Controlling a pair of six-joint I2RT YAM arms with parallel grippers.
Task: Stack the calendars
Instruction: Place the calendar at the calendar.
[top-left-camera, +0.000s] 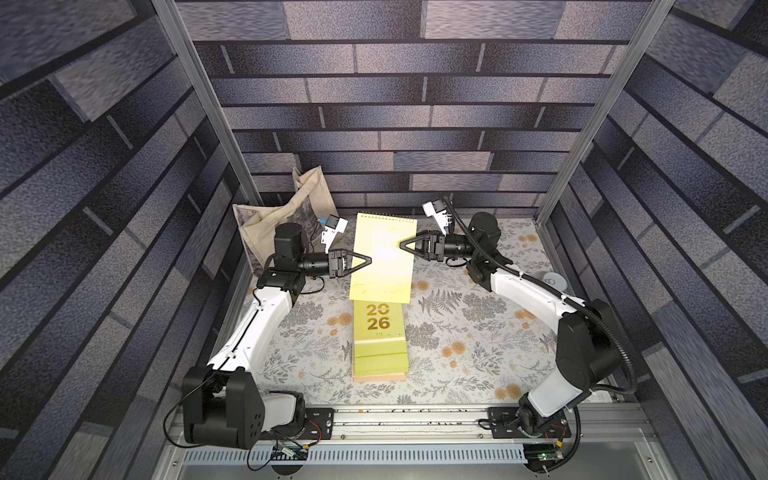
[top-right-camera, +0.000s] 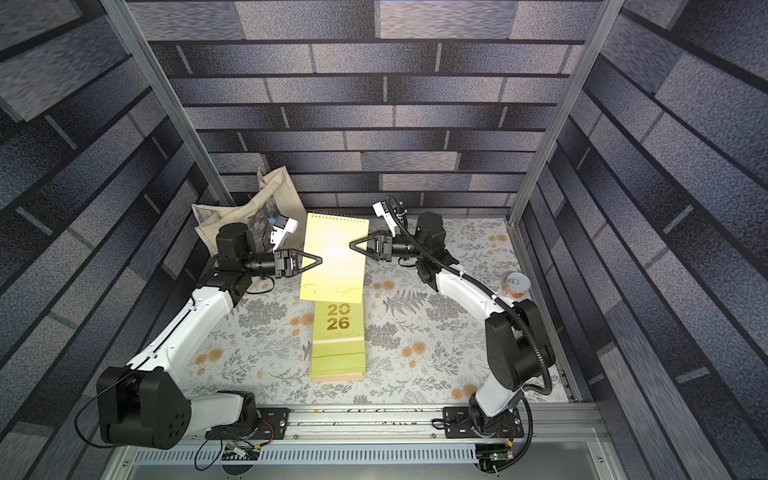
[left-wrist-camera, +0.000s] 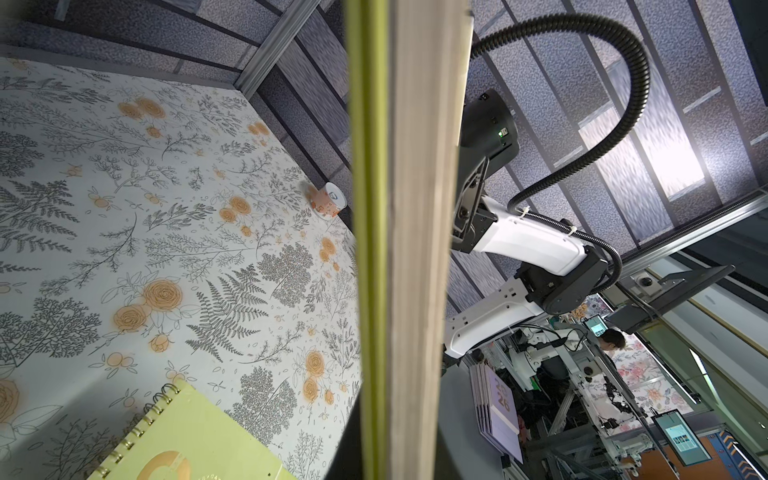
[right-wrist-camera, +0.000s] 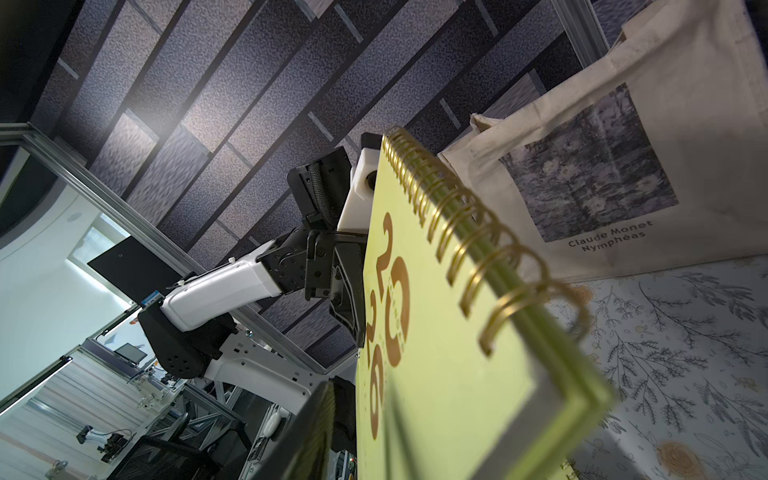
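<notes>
Calendar (top-left-camera: 384, 278), green one, hangs in the air above the stack (top-left-camera: 379, 349) at table (top-left-camera: 457, 332) ctr. Left claw (top-left-camera: 369, 262) is clamped tight on its left edge. Right claw (top-left-camera: 402, 244) sits at the right edge; I can't tell how wide it's open. Bag (top-left-camera: 270, 224) far left.

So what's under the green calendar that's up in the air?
The stack of calendars on the table: its green top cover says 2026, and a peach one lies at the bottom. From above, the raised calendar hides the stack's far end.
</notes>
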